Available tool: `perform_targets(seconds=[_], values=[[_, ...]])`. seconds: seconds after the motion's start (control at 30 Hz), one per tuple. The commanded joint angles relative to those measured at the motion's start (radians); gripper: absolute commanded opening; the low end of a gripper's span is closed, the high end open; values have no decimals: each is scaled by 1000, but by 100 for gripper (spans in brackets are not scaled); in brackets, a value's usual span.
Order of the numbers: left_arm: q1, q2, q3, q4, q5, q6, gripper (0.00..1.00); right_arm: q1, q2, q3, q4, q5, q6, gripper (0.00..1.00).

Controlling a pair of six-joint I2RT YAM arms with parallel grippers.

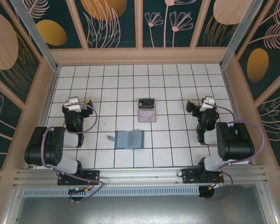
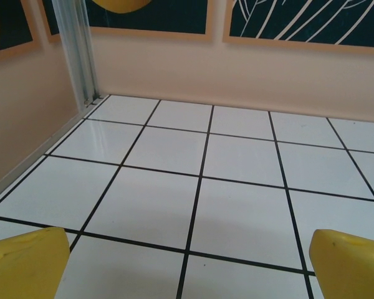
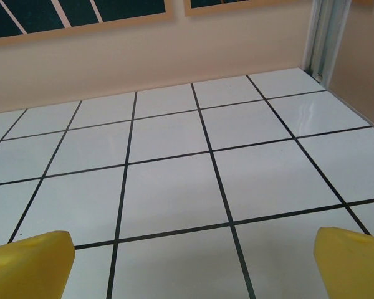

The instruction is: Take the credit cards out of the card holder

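I see both claws spread wide, gripping and touching nothing: left claw (image 1: 78, 102) at 9 o'clock of the bench (image 1: 177, 154), right claw (image 1: 200, 103) at 3. The card holder (image 1: 129, 139) lies mid-bench; the credit cards (image 1: 147, 109) lie near its 12 o'clock, apart from it

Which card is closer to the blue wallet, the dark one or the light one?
The pale pinkish-white card. It lies just beyond the wallet, while the blackish card lies past it, farther away.
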Motion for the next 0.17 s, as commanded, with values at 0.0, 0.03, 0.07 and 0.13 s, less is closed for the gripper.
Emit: perform_targets(seconds=[0.0, 0.03, 0.07, 0.13], values=[[5, 0, -4, 51, 18, 13, 99, -8, 9, -1, 48, -4, 8, 99], [5, 0, -3, 47, 20, 13, 99, -11, 9, 0, 45, -4, 10, 99], [5, 1, -2, 48, 20, 13, 99, -12, 8, -2, 49, -4, 10, 99], [5, 0, -2, 48, 20, 13, 99, -11, 4, -13, 71, -4, 8, 99]])
